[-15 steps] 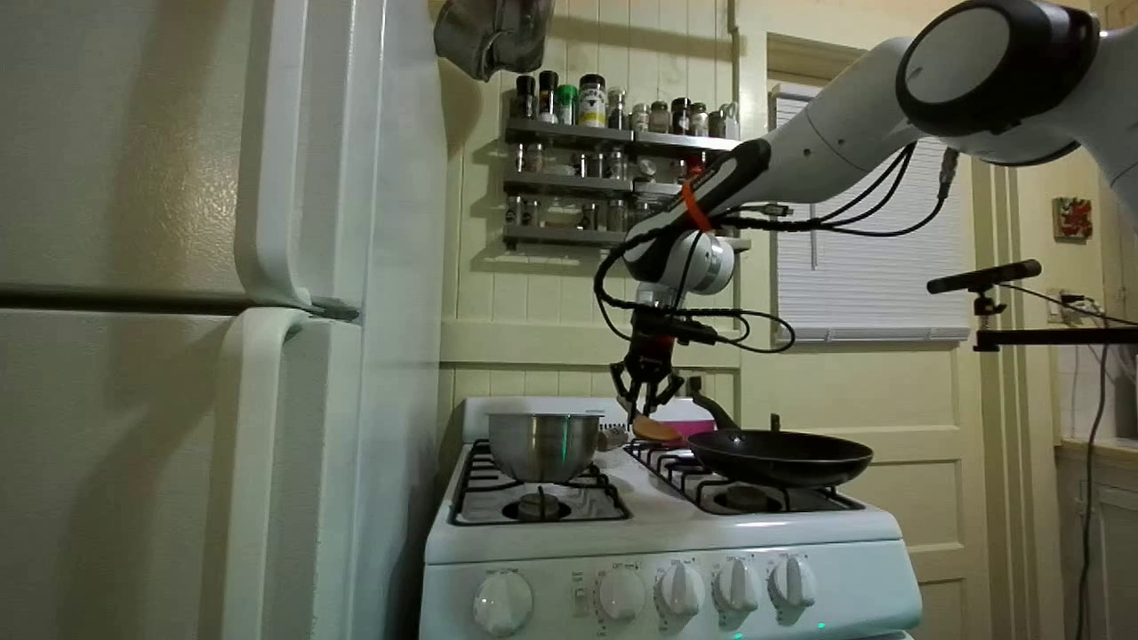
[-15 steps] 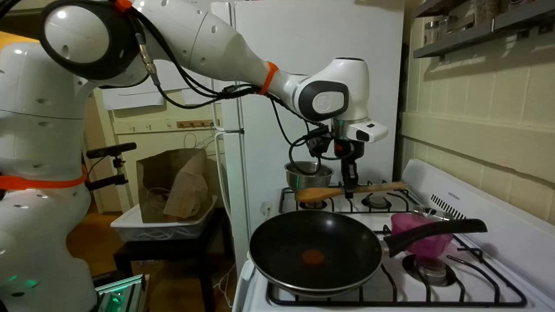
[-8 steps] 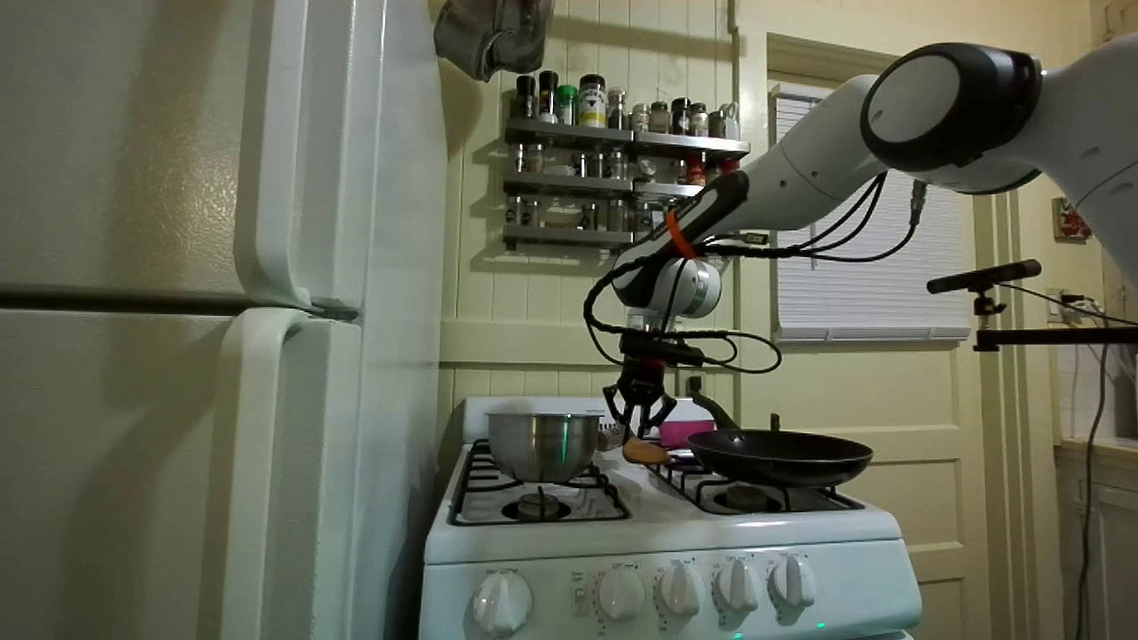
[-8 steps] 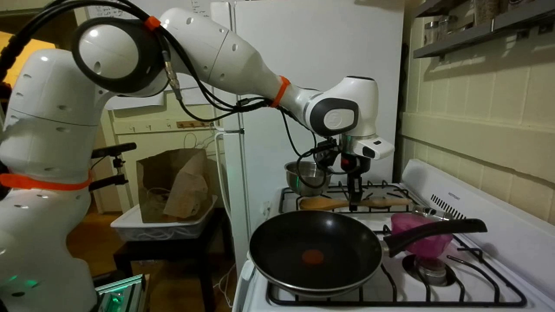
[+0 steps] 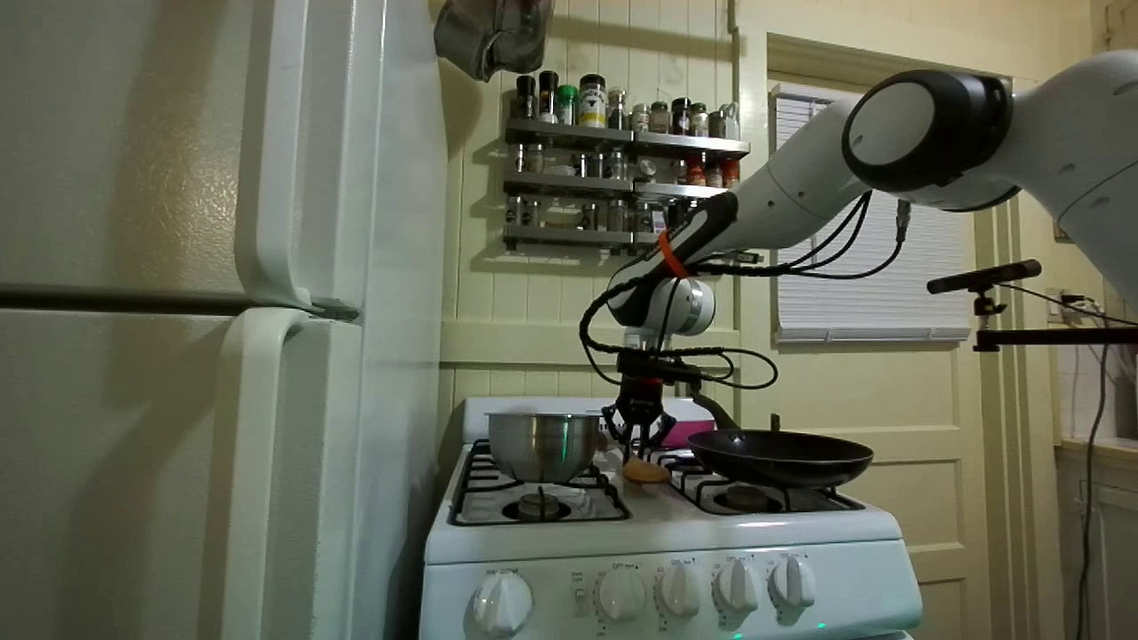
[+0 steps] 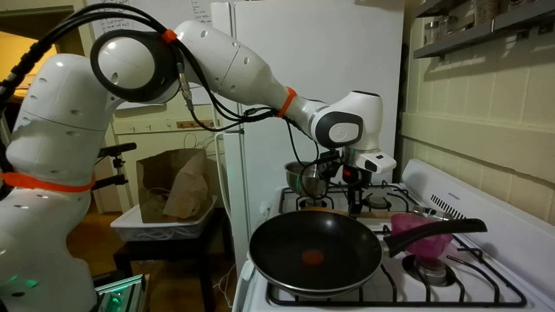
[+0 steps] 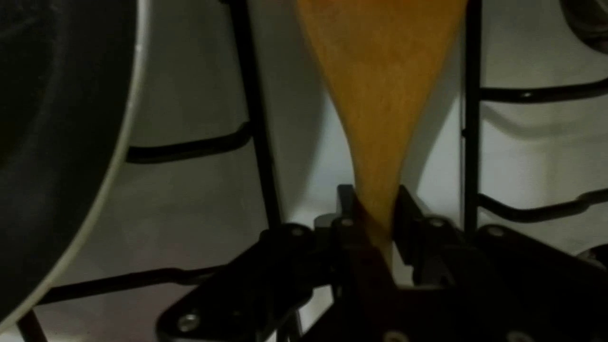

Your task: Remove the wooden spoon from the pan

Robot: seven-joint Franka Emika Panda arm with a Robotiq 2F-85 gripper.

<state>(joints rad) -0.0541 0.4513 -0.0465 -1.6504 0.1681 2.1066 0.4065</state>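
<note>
- One wooden spoon
- One pan, right
- One steel pot, left
- One pink bowl, far right
- One white stove with two black grates, left and right
- Five knobs on the stove's near side
- One robot arm
- One gripper with two fingers
- Three orange bands in an exterior view
- Two refrigerator doors, left

In an exterior view, the pot is standing on the left of the surface, the pan is sitting on the right, and the hand is holding the wooden spoon between them. In an exterior view, the bowl is sitting behind the pan's handle.
</note>
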